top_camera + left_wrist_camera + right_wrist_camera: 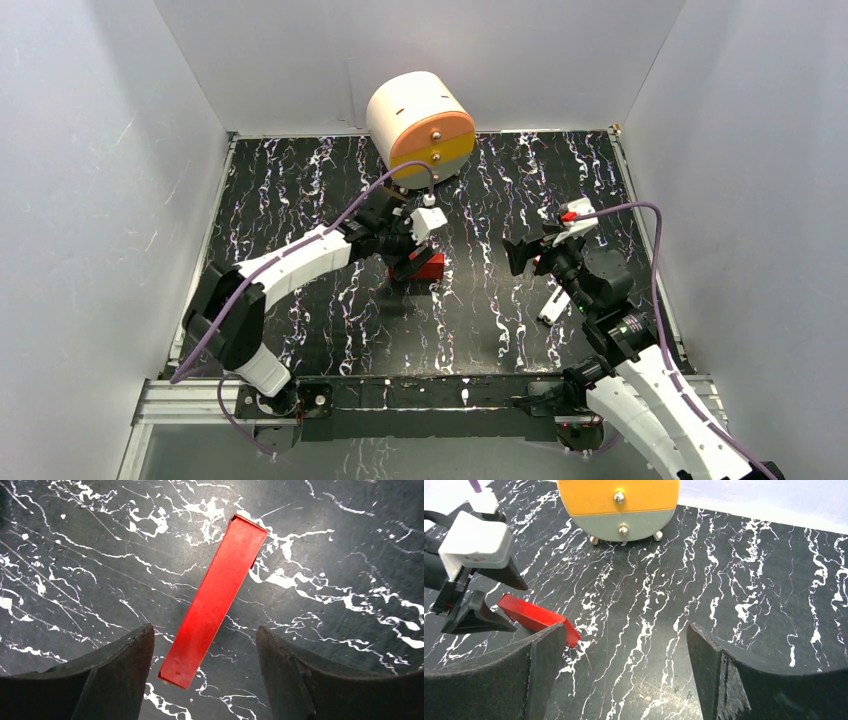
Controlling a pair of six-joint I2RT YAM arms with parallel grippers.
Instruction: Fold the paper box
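Left gripper [202, 630] pointing down, jaws apart astride paper box [215, 600]; right gripper [624, 626] wide apart

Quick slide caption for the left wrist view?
Left end effector, open, above the red paper box resting on the black marbled table.

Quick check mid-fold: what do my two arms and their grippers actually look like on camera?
The left arm and right arm have white shells with black joints. A purple cable runs along each. Each wrist carries a white camera block; the right one shows a red spot. The left gripper and right gripper have broad, dark, wedge-shaped fingers.
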